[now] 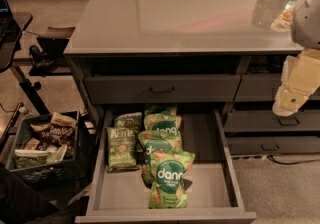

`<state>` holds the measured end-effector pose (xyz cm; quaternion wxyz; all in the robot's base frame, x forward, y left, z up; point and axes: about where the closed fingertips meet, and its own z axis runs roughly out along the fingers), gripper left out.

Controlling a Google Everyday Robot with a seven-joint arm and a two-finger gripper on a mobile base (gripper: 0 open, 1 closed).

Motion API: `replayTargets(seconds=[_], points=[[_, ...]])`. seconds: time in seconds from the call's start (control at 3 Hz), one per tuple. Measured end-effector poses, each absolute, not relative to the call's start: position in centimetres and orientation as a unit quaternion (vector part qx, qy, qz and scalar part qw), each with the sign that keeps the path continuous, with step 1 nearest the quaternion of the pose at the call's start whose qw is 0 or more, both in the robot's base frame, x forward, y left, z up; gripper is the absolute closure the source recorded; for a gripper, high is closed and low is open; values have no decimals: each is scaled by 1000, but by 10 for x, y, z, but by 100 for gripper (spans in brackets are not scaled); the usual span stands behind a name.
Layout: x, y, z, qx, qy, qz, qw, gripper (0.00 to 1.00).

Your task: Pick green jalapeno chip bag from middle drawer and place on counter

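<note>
The green jalapeno chip bag [121, 148] lies flat at the left of the open middle drawer [212, 183], olive-green with white "Kettle" lettering. A second dull green bag [129, 120] lies behind it. Several brighter green "dang" bags [167, 173] lie in a row down the drawer's middle. The glossy grey counter [175, 13] spans the top of the cabinet. My arm and gripper [295, 93] hang at the right edge, pale yellow and white, above and to the right of the drawer, well apart from the bags.
A closed drawer with a dark handle [162, 89] sits above the open one. Narrower drawers [272, 120] are at the right. A dark basket of snacks [42, 143] stands on the floor at the left, beside a table base [30, 83].
</note>
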<state>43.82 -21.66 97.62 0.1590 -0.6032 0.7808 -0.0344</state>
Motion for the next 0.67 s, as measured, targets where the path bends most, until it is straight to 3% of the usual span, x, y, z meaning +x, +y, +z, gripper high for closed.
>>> replayTargets(seconds=[0.33,0.67], points=[[439,-215,979,-600,782,-35,165,0],[448,-196,952,-586,789,20,186,0]])
